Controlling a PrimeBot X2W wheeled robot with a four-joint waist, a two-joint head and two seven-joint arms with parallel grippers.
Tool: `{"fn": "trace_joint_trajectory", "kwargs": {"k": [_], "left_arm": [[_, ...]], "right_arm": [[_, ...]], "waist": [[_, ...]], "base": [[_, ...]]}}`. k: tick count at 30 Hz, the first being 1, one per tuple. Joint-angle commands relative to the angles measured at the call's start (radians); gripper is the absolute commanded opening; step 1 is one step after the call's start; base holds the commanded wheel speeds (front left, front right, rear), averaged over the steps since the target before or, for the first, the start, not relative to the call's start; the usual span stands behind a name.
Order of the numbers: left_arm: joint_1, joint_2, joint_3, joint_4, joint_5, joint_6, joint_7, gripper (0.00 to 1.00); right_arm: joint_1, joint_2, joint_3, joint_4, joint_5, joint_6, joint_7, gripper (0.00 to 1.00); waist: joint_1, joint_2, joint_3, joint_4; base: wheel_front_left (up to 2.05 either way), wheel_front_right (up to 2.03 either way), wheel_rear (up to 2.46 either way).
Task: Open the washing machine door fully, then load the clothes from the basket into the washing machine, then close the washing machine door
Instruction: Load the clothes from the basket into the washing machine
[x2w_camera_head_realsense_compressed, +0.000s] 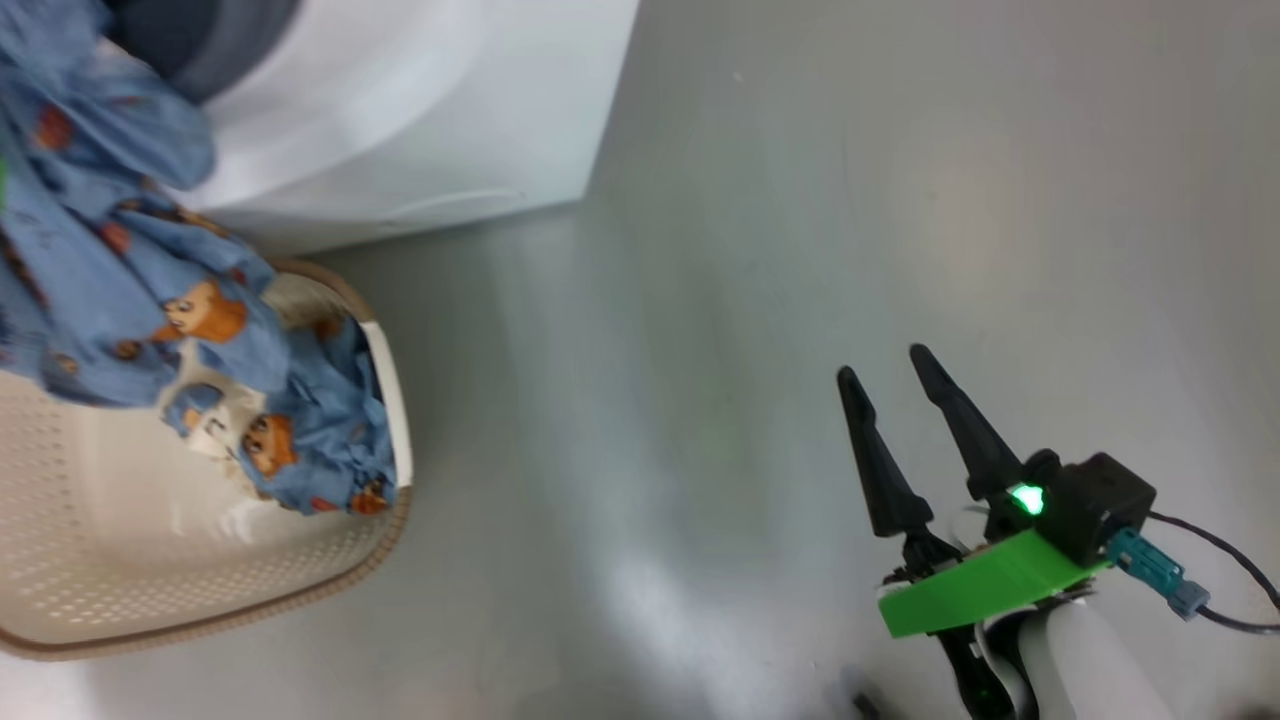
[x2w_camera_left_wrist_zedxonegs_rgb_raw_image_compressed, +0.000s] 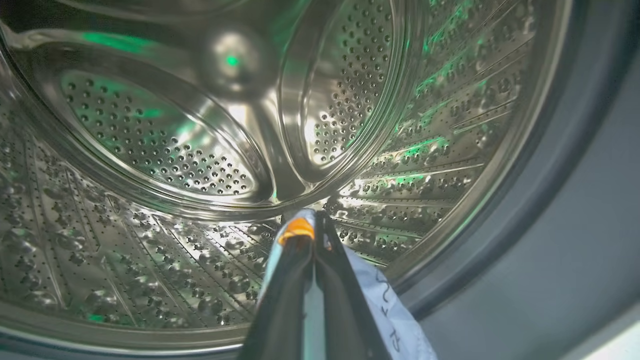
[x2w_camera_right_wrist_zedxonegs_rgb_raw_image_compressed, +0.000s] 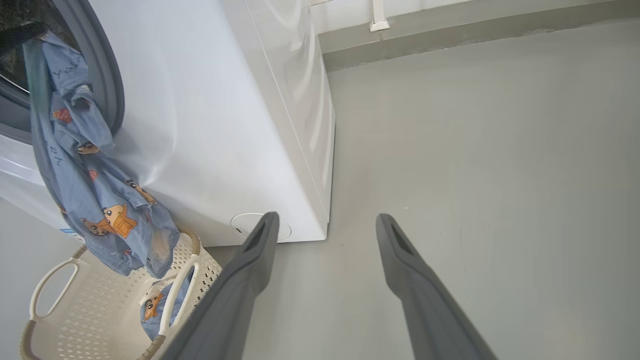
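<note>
A: How is the left gripper (x2w_camera_left_wrist_zedxonegs_rgb_raw_image_compressed: 307, 235) found?
B: It is seen pressed together on a fold of the clothes (x2w_camera_left_wrist_zedxonegs_rgb_raw_image_compressed: 387, 310), the pale blue cloth being pinched between its dark fingers at the mouth of the washing machine (x2w_camera_right_wrist_zedxonegs_rgb_raw_image_compressed: 210, 125).
A: Where is the drum placed from it?
B: The steel drum (x2w_camera_left_wrist_zedxonegs_rgb_raw_image_compressed: 165, 150) is met straight ahead, at twelve o'clock in the left wrist view. The cloth is draped toward five o'clock, beside the grey gasket (x2w_camera_left_wrist_zedxonegs_rgb_raw_image_compressed: 550, 190).
A: How is the garment's long axis laid?
B: In the right wrist view it is hung from the door opening at eleven o'clock down to the basket (x2w_camera_right_wrist_zedxonegs_rgb_raw_image_compressed: 90, 325) at seven o'clock. A second piece is seen lying inside.
A: Is the right gripper (x2w_camera_head_realsense_compressed: 883, 361) nearer?
B: No. It is held spread over the floor (x2w_camera_head_realsense_compressed: 800, 200), with the basket well apart at nine o'clock in the head view. A deeper push toward twelve o'clock is judged to be needed before the cloth is released.
</note>
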Motion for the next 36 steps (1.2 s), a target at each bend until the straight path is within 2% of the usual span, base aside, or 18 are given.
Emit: {"fn": "trace_joint_trajectory", "kwargs": {"k": [1,9,17,26,33,36], "left_arm": [[-0.028,0.065,0.019,-0.007,-0.009,-0.002,0.007,0.0],[-0.185,0.09,-0.058,0.101,-0.049,-0.002,0.065,0.0],[-0.325,0.118,-0.131,0.155,-0.049,-0.002,0.062,0.0],[-0.439,0.147,-0.197,0.25,-0.018,-0.002,-0.005,0.0],[-0.503,0.128,-0.229,0.345,-0.04,-0.002,0.032,0.0],[-0.549,0.139,-0.241,0.346,-0.01,0.014,-0.025,0.0]], "right_arm": [[-0.002,0.006,0.03,-0.026,0.011,0.002,-0.005,1.0],[-0.007,0.006,0.047,-0.03,0.053,0.002,-0.005,1.0],[-0.029,0.006,0.074,-0.036,0.085,0.002,-0.005,1.0],[-0.05,0.006,0.1,-0.024,0.107,0.002,-0.005,1.0],[-0.053,0.006,0.107,-0.017,0.11,0.002,-0.005,1.0],[-0.055,0.006,0.111,-0.016,0.112,0.002,-0.005,1.0]], "waist": [[0.0,0.0,0.067,-0.048],[0.0,0.0,0.161,-0.072],[0.0,0.0,0.246,-0.072],[0.0,0.0,0.276,-0.065],[0.0,0.0,0.285,-0.062],[0.0,0.0,0.29,-0.063]], "base": [[0.0,0.0,0.0],[0.0,0.0,0.0],[0.0,0.0,0.0],[0.0,0.0,0.0],[0.0,0.0,0.0],[0.0,0.0,0.0]]}}
